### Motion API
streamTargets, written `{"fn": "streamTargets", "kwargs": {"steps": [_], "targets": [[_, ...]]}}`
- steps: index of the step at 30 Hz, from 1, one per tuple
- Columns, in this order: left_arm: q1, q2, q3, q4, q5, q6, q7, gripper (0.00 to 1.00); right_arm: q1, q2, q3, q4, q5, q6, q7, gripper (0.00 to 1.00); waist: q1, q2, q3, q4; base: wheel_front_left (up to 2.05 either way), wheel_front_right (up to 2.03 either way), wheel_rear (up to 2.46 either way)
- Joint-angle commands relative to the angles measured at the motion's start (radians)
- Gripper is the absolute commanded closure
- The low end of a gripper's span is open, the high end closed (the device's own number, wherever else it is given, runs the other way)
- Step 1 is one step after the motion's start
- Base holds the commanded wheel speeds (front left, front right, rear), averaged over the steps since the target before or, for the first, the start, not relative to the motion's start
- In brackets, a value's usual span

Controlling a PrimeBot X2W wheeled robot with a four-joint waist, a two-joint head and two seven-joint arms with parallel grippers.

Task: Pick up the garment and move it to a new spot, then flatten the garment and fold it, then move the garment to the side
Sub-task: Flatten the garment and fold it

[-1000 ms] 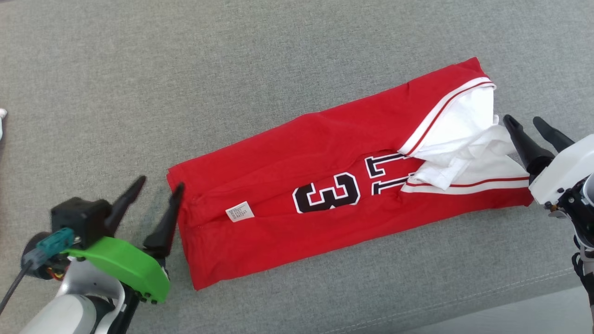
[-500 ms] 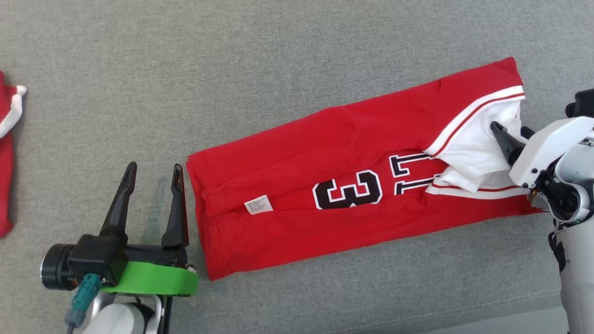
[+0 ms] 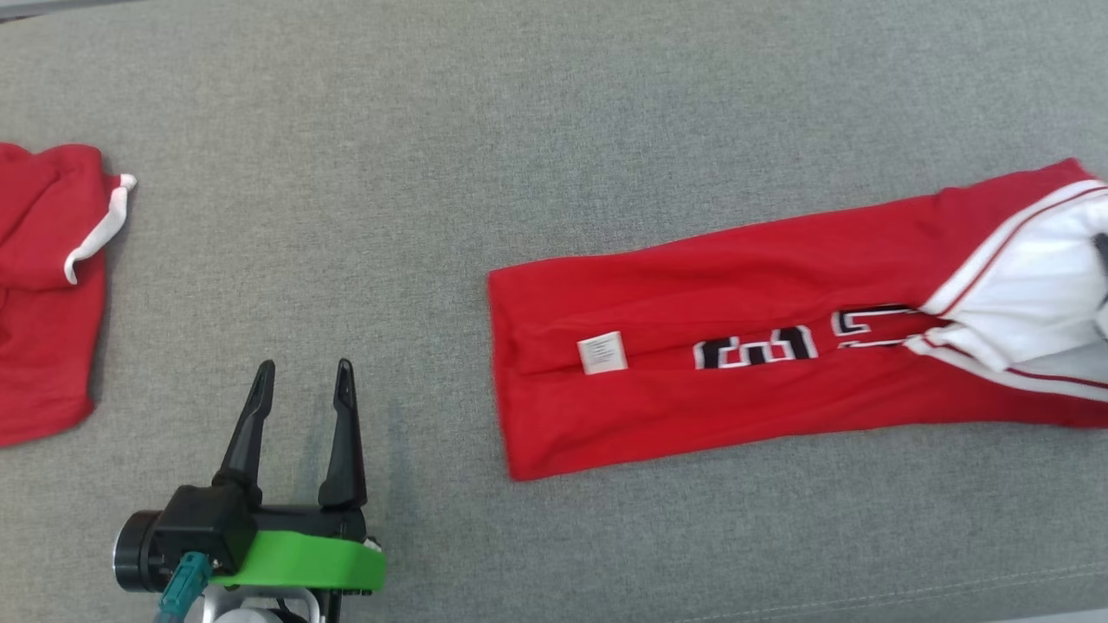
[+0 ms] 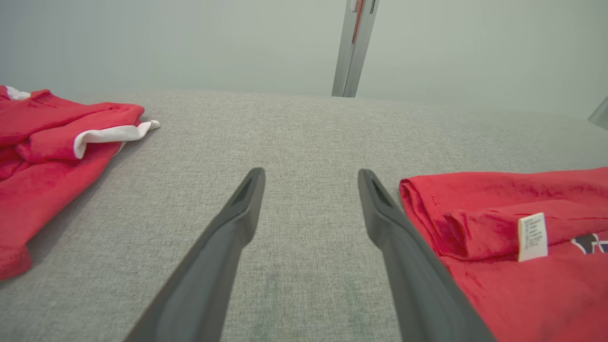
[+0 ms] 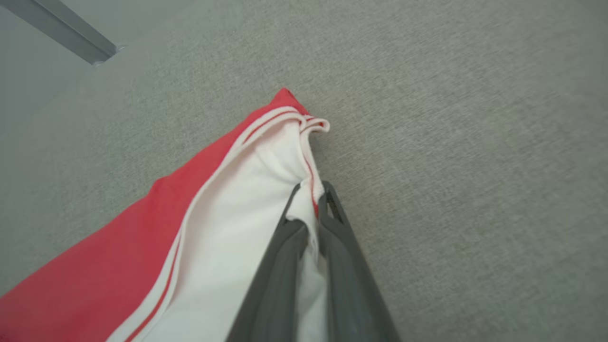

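Observation:
The garment [image 3: 736, 372] is a red jersey folded into a long strip on the grey fabric surface, right of centre in the head view, with black-and-white numbers and a small white label [image 3: 602, 353]. Its white lining [image 3: 1030, 294] shows at the right end. In the right wrist view my right gripper [image 5: 312, 190] is shut on the white, red-trimmed edge of the garment [image 5: 228, 223], with cloth pinched between the fingers. My left gripper [image 3: 305, 367] stands open at the lower left, well apart from the garment's left end. The left wrist view has that gripper [image 4: 311, 173] empty, the garment [image 4: 498, 228] to its right.
Another red garment with white trim [image 3: 43, 294] lies bunched at the far left, also in the left wrist view [image 4: 47, 147]. A seam [image 3: 909, 588] runs along the grey surface near its front edge. A metal bar [image 4: 354, 47] stands behind the surface.
The head camera has turned left, bringing the other red garment into view. My right gripper has shut on the garment's white edge. The gap between my open left gripper and the garment has widened.

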Motion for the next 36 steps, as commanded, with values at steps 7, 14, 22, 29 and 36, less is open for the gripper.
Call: {"fn": "streamTargets", "kwargs": {"steps": [7,14,22,29,36], "targets": [[0.066,-0.082,0.105,0.050,0.062,-0.089,-0.002,0.00,-0.015,-0.139,-0.041,-0.107,0.006,-0.001,0.032,1.00,0.0000,0.0000,-0.094,0.029,0.00,0.00,0.00],[0.098,-0.122,0.148,0.078,0.075,-0.130,-0.002,0.00,0.096,-0.087,0.159,-0.388,0.107,-0.001,0.157,1.00,0.0000,0.0000,-0.139,0.026,0.00,0.00,0.00],[0.086,-0.128,0.134,0.102,0.065,-0.139,-0.003,0.00,0.195,0.126,0.388,-0.466,0.057,-0.001,0.143,1.00,0.0000,0.0000,-0.131,0.010,0.00,0.00,0.00],[0.068,-0.127,0.146,0.094,0.079,-0.126,-0.002,0.00,0.238,0.235,0.454,-0.349,-0.013,-0.001,-0.012,1.00,0.0000,0.0000,-0.141,0.037,0.00,0.00,0.00],[0.090,-0.127,0.154,0.097,0.088,-0.130,-0.003,0.00,0.219,0.267,0.505,-0.251,-0.021,-0.001,-0.119,1.00,0.0000,0.0000,-0.165,0.040,0.00,0.00,0.00]]}}
